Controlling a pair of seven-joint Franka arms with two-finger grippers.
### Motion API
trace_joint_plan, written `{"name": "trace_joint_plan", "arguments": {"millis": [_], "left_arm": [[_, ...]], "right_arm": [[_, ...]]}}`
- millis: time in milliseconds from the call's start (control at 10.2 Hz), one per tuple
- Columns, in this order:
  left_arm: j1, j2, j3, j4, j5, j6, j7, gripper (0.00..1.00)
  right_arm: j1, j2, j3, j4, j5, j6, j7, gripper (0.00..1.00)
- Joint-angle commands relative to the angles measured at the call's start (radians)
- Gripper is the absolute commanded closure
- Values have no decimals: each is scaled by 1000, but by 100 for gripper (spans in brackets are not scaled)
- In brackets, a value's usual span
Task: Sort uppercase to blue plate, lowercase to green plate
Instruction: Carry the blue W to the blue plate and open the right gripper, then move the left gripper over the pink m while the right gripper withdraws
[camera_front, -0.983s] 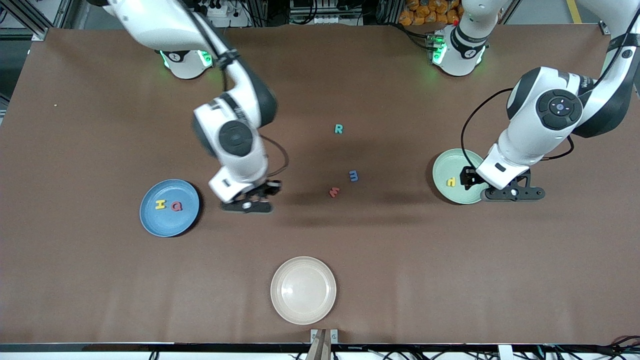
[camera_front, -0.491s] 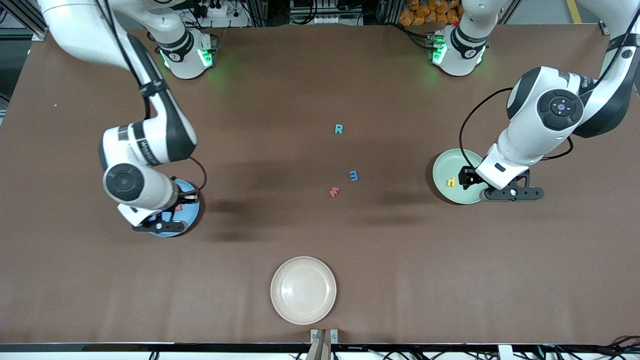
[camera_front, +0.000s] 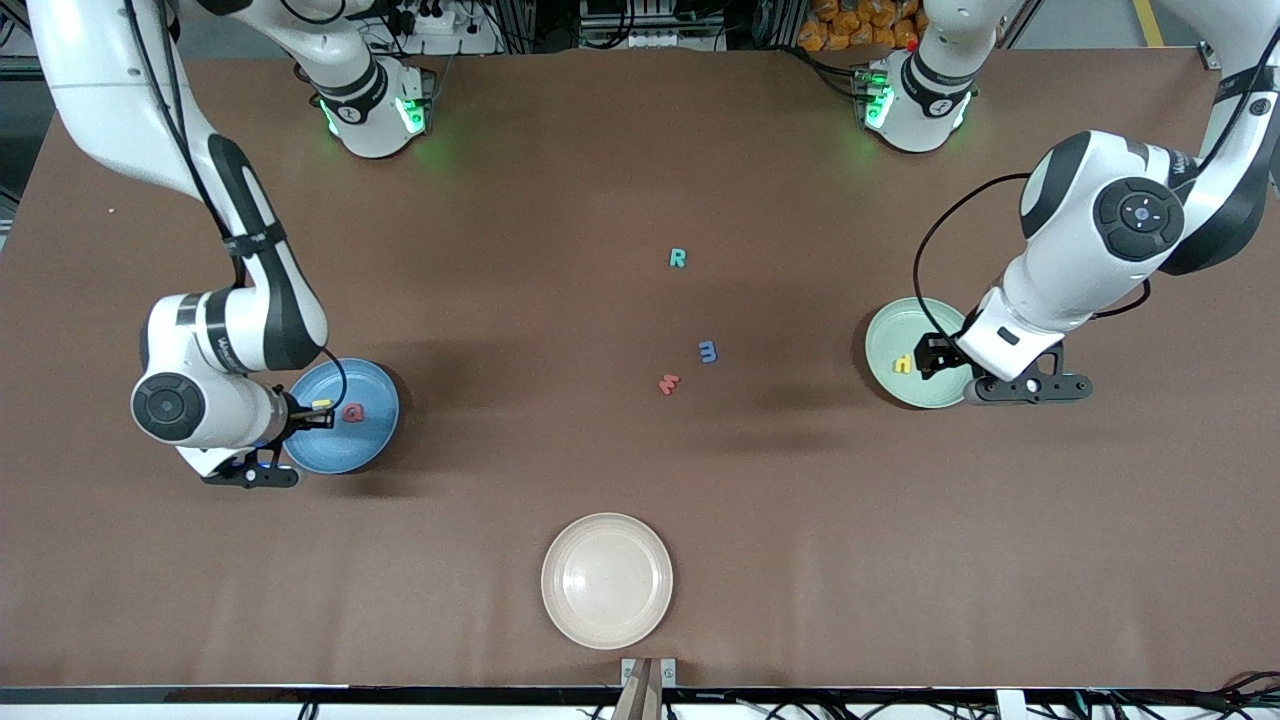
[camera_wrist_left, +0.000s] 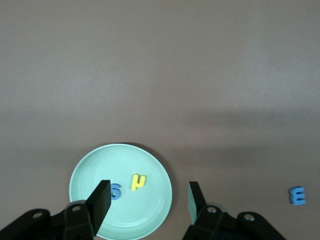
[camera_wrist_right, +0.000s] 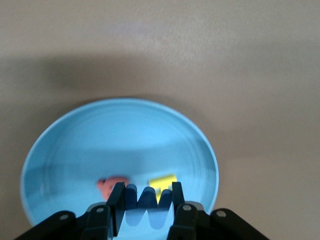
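The blue plate (camera_front: 352, 447) (camera_wrist_right: 120, 140) lies near the right arm's end of the table and holds the yellow H (camera_front: 321, 404) (camera_wrist_right: 163, 181) and the red Q (camera_front: 352, 412) (camera_wrist_right: 112, 184). Over it hangs my right gripper (camera_front: 303, 419) (camera_wrist_right: 147, 202), shut on the blue M (camera_wrist_right: 148, 199). The green plate (camera_front: 893, 335) (camera_wrist_left: 125, 160) holds a blue g (camera_wrist_left: 115, 191) and a yellow lowercase letter (camera_front: 903, 364) (camera_wrist_left: 138, 181). My left gripper (camera_front: 937, 356) (camera_wrist_left: 148, 197) stands open over this plate with nothing between its fingers. On the bare table lie the teal R (camera_front: 677, 258), the blue m (camera_front: 707, 351) (camera_wrist_left: 297, 195) and a red lowercase letter (camera_front: 668, 383).
A cream plate (camera_front: 606, 580) with nothing in it sits near the table's front edge, nearer to the camera than the loose letters. The three loose letters lie around the middle of the brown table.
The right arm has swung from the middle of the table toward its own end and now holds its gripper over the blue plate. The left arm has barely shifted over the green plate.
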Motion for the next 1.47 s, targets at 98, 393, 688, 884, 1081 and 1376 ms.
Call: {"name": "trace_joint_plan", "arguments": {"millis": [98, 393, 688, 884, 1081, 1376], "left_arm": [[-86, 48, -13, 6, -18, 53, -147, 31], [-218, 186, -7, 7, 131, 190, -138, 30], [-359, 392, 23, 76, 370, 197, -116, 30], [-544, 409, 149, 148, 373, 197, -87, 29], [-693, 415, 258, 212, 364, 195, -60, 29], [-794, 440, 326, 255, 357, 197, -38, 28]], "right_arm": [[-2, 45, 6, 12, 18, 93, 10, 100], [-4, 45, 8, 30, 41, 103, 8, 43], [-2, -38, 14, 24, 41, 29, 10, 0], [-20, -163, 26, 23, 41, -72, -4, 0], [-59, -294, 48, 24, 42, -146, -4, 0], [-80, -429, 54, 24, 85, -155, -63, 0]]}}
